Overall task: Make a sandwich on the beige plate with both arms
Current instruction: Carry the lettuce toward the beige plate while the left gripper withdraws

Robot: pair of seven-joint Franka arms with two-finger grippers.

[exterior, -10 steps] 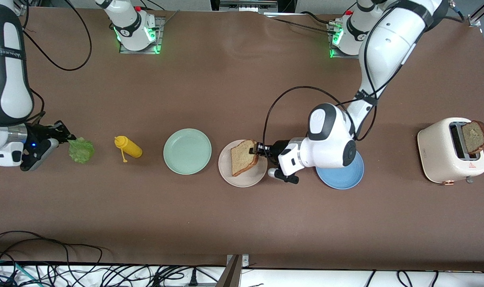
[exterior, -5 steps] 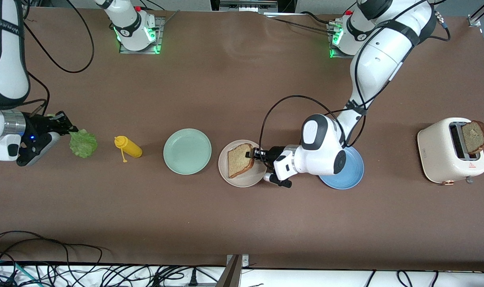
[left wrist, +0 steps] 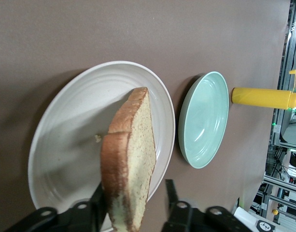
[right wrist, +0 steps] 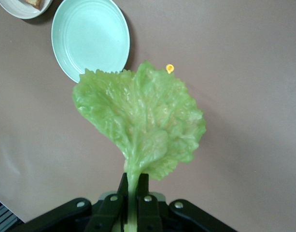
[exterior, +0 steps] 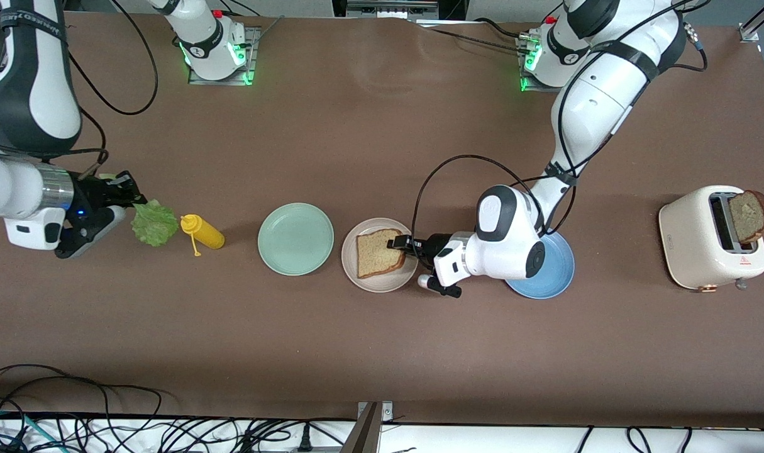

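Note:
A brown bread slice (exterior: 376, 253) rests on the beige plate (exterior: 350, 272). In the left wrist view the slice (left wrist: 131, 154) leans on one finger above the plate (left wrist: 65, 125), with a gap to the other finger. My left gripper (exterior: 397, 244) (left wrist: 134, 191) is open at the slice's edge, low over the plate's rim. My right gripper (exterior: 136, 200) (right wrist: 132, 181) is shut on the stem of a ruffled green lettuce leaf (exterior: 155, 223) (right wrist: 143, 116), up over the table beside the mustard bottle. A second bread slice (exterior: 749, 216) sticks out of the toaster.
A yellow mustard bottle (exterior: 204, 233) lies between the lettuce and a mint green plate (exterior: 295, 239). A blue plate (exterior: 554, 277) sits under the left arm's wrist. The cream toaster (exterior: 696, 245) stands at the left arm's end of the table.
The left gripper lowered the slice onto the beige plate and opened its jaws. The right gripper carried the lettuce up and toward the mustard bottle.

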